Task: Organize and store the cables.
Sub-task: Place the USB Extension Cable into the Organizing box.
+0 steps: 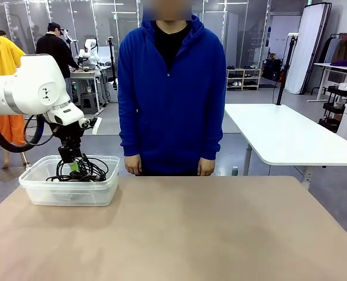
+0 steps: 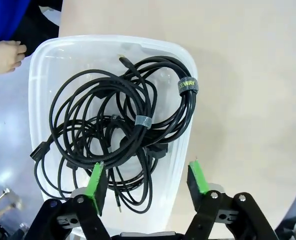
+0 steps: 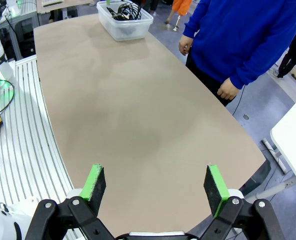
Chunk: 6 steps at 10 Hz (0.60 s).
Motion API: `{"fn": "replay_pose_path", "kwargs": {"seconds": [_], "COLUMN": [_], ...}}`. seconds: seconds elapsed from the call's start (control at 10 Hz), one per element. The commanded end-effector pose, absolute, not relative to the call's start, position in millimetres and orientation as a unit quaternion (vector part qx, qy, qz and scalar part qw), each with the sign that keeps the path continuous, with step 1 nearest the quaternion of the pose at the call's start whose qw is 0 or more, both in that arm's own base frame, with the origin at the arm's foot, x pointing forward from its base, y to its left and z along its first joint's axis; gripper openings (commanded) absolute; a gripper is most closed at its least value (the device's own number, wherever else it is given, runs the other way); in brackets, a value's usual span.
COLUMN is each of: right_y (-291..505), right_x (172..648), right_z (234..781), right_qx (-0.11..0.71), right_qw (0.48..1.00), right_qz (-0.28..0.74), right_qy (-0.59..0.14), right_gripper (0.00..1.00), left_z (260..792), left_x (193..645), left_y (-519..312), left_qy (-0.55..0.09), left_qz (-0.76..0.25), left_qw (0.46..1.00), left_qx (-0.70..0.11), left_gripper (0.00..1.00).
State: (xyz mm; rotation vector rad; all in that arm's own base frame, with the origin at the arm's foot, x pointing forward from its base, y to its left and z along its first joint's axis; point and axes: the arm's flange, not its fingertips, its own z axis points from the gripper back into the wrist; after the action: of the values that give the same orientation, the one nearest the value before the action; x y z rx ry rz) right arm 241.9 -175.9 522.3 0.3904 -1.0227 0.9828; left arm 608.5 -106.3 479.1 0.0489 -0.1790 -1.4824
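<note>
Your left gripper (image 2: pixel 147 182) hangs just above the clear bin (image 2: pixel 38 75), fingers released, grasping nothing; the cables (image 2: pixel 123 130) lie coiled directly beneath, inside it. Your right gripper (image 3: pixel 155 184) is spread wide over bare table (image 3: pixel 138 115), well apart. The person's hand (image 2: pixel 7 55) rests beyond the bin's far rim.

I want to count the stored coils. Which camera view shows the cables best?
The left wrist view: it looks straight down on the cables in the clear bin. The front view shows them low, through the bin wall; the right wrist view shows them small and far off.
</note>
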Motion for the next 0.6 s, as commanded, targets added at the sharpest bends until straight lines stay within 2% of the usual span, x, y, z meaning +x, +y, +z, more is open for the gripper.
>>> {"fn": "replay_pose_path", "kwargs": {"seconds": [0.0,0.1,0.2,0.5], "right_y": [-176.2,-176.2,-176.2,-176.2], "right_x": [241.0,241.0,241.0,241.0], "right_z": [522.3,522.3,522.3,522.3], "right_qx": [0.176,0.176,0.176,0.176], "right_qw": [0.737,0.737,0.737,0.737], "right_qz": [0.454,0.454,0.454,0.454], "right_qy": [-0.469,-0.469,-0.469,-0.469], "right_gripper": [1.0,1.0,1.0,1.0], "left_z": [481.0,481.2,479.2,479.2], "left_x": [607.8,610.1,608.5,608.5], "left_y": [-105.7,-105.3,-106.4,-106.4], "left_qy": [-0.093,-0.104,-0.082,-0.082], "left_qz": [-0.661,-0.649,-0.673,-0.673], "left_qw": [0.744,0.753,0.735,0.735], "left_qx": [0.024,0.036,0.022,0.022], "left_gripper": [0.94,1.0,1.0,1.0]}}
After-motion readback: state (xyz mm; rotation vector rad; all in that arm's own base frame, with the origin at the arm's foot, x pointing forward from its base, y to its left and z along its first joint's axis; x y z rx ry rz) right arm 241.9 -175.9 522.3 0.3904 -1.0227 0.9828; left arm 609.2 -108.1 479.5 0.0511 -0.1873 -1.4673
